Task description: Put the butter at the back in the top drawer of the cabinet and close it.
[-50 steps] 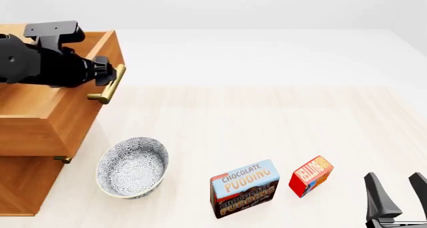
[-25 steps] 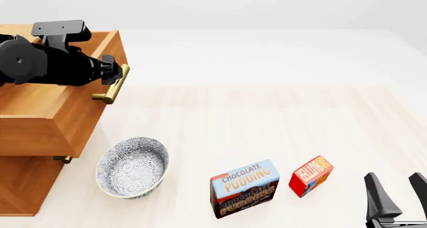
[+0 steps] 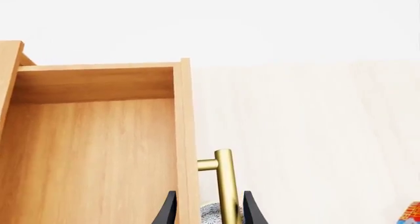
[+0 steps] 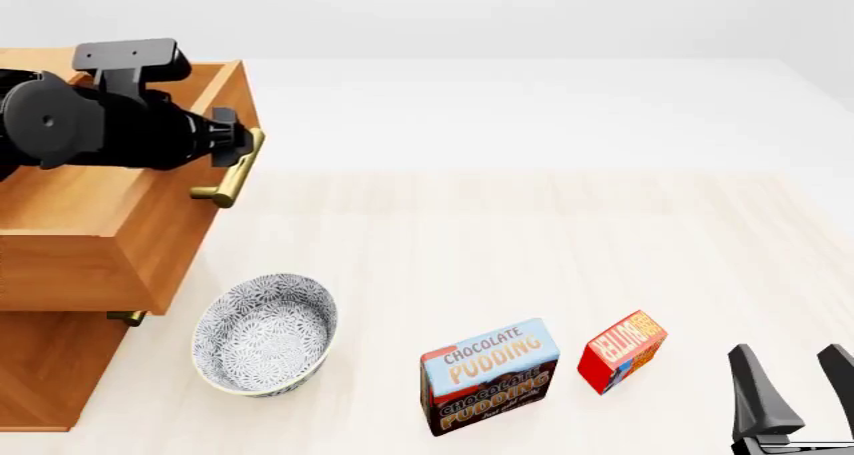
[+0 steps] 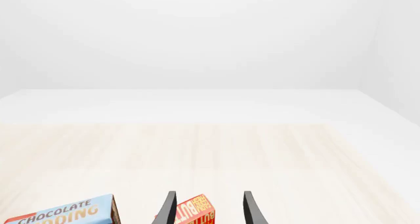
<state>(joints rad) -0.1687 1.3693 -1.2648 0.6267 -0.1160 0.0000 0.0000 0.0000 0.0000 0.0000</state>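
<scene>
Left gripper [image 4: 238, 143]: I had it clamped on the top drawer [image 4: 107, 210] handle [image 4: 230, 180].
Pull: I judged straight and level best.
Right gripper [image 4: 790, 380]: apart, butter [image 4: 621, 351] beside it.

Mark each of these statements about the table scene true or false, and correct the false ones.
1. The left gripper is at the handle of the top drawer. True.
2. The butter is inside the drawer. False: it stands on the table, right of the pudding box.
3. The right gripper holds the butter. False: it is open and holds nothing.
4. The bowl sits left of the pudding box. True.
5. The top drawer is pulled out. True.
</scene>
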